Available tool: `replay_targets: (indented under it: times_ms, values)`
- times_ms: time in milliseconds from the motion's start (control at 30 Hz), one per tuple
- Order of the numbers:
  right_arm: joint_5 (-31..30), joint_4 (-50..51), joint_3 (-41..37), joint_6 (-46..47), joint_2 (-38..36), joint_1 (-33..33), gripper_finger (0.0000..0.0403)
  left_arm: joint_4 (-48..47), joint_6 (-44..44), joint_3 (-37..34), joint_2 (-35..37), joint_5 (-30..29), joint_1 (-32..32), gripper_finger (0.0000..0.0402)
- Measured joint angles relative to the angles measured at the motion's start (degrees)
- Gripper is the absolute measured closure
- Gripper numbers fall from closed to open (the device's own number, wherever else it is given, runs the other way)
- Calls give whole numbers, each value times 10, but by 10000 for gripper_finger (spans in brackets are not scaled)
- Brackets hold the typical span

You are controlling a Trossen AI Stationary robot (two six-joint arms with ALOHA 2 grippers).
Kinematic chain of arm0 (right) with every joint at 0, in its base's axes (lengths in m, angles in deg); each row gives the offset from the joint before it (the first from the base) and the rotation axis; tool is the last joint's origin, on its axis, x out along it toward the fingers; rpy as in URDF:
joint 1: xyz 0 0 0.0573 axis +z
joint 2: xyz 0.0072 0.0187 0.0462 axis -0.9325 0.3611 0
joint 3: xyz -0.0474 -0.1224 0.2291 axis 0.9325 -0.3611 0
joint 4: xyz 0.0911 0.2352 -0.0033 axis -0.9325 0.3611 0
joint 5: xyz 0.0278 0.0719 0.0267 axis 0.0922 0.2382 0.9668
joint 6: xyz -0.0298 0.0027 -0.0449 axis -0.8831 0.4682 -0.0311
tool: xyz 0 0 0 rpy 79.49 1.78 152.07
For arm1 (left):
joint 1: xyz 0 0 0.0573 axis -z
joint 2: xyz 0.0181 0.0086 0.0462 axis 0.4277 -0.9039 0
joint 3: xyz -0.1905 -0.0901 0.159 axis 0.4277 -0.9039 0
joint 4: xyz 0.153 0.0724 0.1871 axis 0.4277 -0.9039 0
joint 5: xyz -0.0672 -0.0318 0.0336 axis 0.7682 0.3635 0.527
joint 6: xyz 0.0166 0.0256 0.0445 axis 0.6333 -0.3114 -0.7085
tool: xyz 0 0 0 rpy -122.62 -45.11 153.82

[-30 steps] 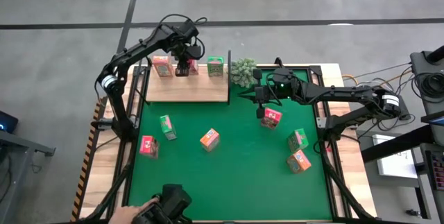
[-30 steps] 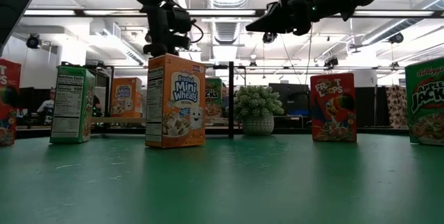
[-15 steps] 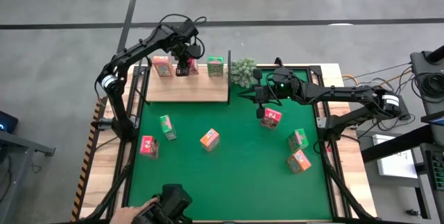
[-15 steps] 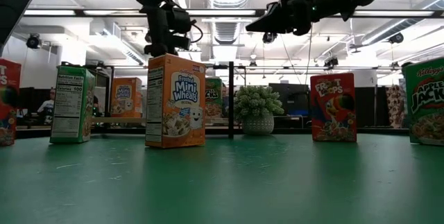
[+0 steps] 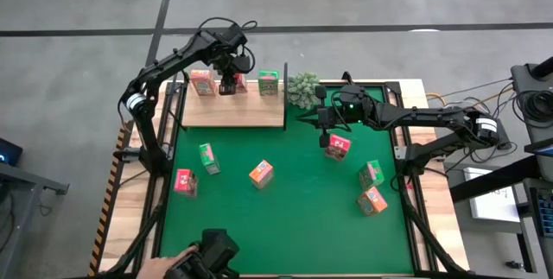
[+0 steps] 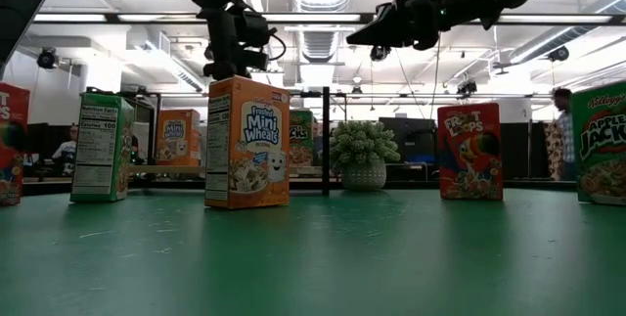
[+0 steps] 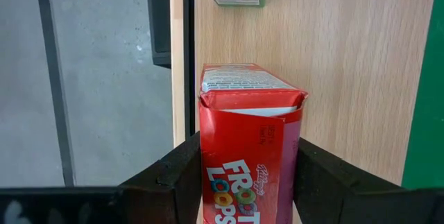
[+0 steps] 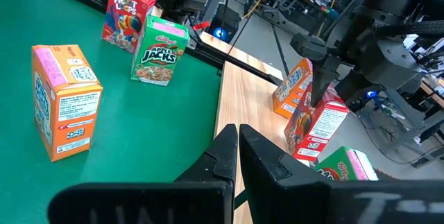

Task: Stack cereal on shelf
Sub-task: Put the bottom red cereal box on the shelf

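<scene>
The shelf (image 5: pixel 233 110) lies at the table's far left. On it stand an orange cereal box (image 5: pixel 201 81) and a green one (image 5: pixel 269 82). Between them is a red Froot Loops box (image 7: pixel 250 141), and my left gripper (image 5: pixel 229 83) is shut on it from above. My right gripper (image 5: pixel 321 117) hangs shut over the green mat beside the plant (image 5: pixel 303 89), holding nothing. Several more cereal boxes stand on the mat: green (image 5: pixel 208 158), red (image 5: pixel 184 181), orange (image 5: pixel 261 174), red (image 5: pixel 338 146), green (image 5: pixel 371 174), orange (image 5: pixel 373 200). My left gripper pinches the red box between its two fingers (image 7: pixel 173 175), one on each broad face, with the printed top facing the wrist camera. The fingers come steeply from above. The box stands upright (image 8: pixel 313 123) over the shelf board; whether its bottom rests there I cannot tell.
A black upright (image 5: pixel 286 96) closes the shelf's right end, next to the plant. In the low view an orange Mini Wheats box (image 6: pixel 247 142) hides the red box. A person's hand (image 5: pixel 183 257) with a dark device (image 5: pixel 213 253) is at the near edge.
</scene>
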Motion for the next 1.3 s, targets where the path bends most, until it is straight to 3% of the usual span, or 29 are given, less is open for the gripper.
replay_targets:
  times_ms: [767,1000,1167,1300]
  values:
    - [0,0,0,0,0,0,394,3,1,1,0,-6,-2,188]
    - [0,0,0,0,0,0,394,-30,13,48,2,-10,-1,188]
    - [0,0,0,0,0,0,394,-53,68,98,5,-9,5,188]
    - [0,0,0,0,0,0,394,-81,112,133,9,36,20,196]
